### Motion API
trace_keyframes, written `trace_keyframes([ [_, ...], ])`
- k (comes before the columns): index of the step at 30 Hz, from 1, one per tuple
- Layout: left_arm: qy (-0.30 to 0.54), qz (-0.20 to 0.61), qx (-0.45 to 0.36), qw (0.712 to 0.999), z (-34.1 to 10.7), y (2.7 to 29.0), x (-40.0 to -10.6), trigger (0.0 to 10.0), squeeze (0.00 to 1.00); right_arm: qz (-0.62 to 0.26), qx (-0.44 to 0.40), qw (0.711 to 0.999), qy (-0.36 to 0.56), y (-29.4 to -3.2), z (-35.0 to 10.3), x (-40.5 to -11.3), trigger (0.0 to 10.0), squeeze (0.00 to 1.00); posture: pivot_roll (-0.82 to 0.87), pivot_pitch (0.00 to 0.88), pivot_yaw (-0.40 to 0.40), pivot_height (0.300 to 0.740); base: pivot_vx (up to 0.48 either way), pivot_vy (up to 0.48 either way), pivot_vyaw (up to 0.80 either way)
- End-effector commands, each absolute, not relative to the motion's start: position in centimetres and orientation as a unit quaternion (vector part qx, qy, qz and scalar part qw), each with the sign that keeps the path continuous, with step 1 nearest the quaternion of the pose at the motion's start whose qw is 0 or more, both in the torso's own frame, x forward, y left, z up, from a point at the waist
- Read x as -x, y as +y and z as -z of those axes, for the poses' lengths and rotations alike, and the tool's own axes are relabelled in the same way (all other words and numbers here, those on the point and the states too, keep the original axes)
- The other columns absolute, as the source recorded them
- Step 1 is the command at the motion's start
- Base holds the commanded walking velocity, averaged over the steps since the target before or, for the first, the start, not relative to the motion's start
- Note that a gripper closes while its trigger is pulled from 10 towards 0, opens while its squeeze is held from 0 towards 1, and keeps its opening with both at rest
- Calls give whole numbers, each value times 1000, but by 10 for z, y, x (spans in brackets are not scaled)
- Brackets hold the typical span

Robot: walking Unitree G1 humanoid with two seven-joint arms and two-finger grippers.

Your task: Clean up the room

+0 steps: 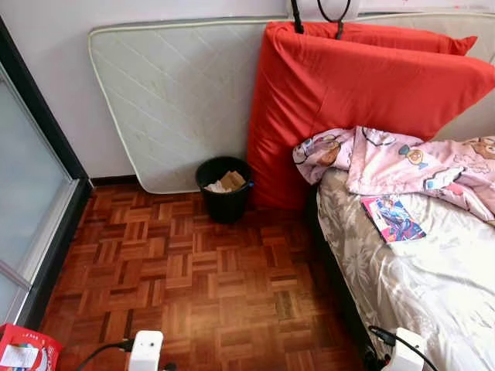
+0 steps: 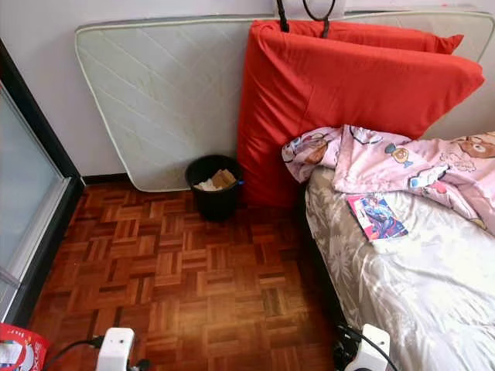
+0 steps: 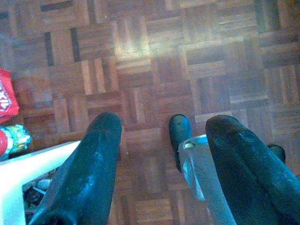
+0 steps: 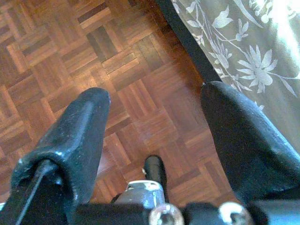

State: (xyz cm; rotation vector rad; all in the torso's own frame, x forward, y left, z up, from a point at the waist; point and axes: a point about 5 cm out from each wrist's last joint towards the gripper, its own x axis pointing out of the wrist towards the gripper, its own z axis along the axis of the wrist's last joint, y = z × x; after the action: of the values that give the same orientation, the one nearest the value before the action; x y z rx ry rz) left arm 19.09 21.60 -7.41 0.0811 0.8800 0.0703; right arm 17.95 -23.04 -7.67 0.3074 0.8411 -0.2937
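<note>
**Choosing what to pick up first**

Both my arms hang low over the parquet floor (image 1: 178,278). My left gripper (image 3: 161,140) has its fingers spread wide with nothing between them, and my right gripper (image 4: 154,122) is also wide and empty, just beside the bed (image 4: 234,56).

The thing that looks out of place is the small colourful book (image 1: 393,219), lying flat on the grey flowered sheet (image 1: 433,294) near the pink blanket (image 1: 418,166). A black bin (image 1: 224,189) with paper inside stands on the floor against the red cushion (image 1: 348,100). A red packet (image 1: 23,352) lies at my left side.

I think the book is the nearest job. To do it well, I should turn toward the bed, raise the right arm, and pinch the book by its near edge, because it lies flat on soft cloth.
</note>
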Motion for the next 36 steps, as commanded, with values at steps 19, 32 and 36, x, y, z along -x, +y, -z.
trace_keyframes([
  [19,440,-44,-41,896,75,221,-190,10000,0,127,-151,883,427,-227,81,-173,10000,0,13,6,0,740,0,0,-333],
  [32,436,-30,-60,897,74,221,-191,10000,0,122,-145,881,433,-226,82,-172,10000,0,13,0,2,740,0,-222,-788],
  [36,435,-32,-59,898,74,221,-191,10000,0,123,-145,881,433,-227,82,-172,10000,0,14,3,1,740,0,0,-788],
])
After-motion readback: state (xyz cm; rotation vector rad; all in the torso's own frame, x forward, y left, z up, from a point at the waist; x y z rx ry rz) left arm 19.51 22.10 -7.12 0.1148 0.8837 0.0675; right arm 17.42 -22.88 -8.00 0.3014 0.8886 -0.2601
